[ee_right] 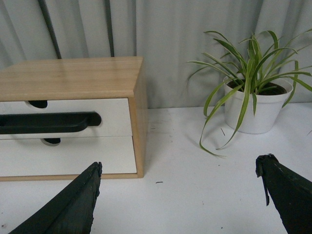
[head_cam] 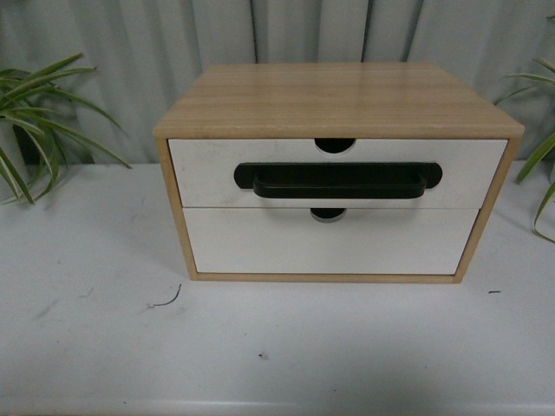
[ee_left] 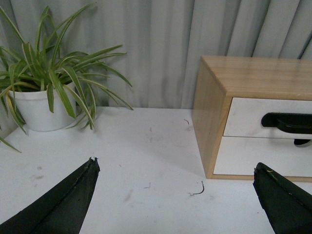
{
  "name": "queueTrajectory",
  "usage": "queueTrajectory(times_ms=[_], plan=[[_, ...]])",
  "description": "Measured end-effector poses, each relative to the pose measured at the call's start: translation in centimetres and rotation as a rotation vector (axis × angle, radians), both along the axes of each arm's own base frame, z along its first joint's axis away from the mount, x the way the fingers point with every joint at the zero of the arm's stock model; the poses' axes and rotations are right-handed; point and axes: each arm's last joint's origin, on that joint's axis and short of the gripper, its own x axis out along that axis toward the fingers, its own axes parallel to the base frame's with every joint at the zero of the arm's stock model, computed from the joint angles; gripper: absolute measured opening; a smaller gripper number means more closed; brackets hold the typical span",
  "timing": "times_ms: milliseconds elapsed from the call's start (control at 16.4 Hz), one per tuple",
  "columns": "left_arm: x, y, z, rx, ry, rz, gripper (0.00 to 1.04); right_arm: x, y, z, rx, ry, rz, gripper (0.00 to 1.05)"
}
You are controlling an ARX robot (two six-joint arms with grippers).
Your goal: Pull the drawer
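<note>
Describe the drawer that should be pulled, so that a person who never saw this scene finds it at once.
On the white table stands a small wooden cabinet with two white fronts. The drawer is the upper one. Only it carries a long black bar handle; the lower front has no handle.

The left gripper (ee_left: 175, 165) hangs with its 2 black fingers (ee_left: 63, 204) spread wide apart and nothing between them. The right gripper (ee_right: 180, 162) is posed the same, its 2 fingers wide and empty.
</note>
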Motion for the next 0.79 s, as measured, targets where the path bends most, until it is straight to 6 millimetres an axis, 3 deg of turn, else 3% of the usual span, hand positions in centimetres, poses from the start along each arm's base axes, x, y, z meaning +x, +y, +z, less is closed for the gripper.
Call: queueTrajectory(times_ms=[792], plan=[[0.00, 0.00, 0.00, 0.000, 0.000, 0.000, 0.98, 0.00, 0.00, 0.00, 0.000, 0.000, 0.000, 0.98]])
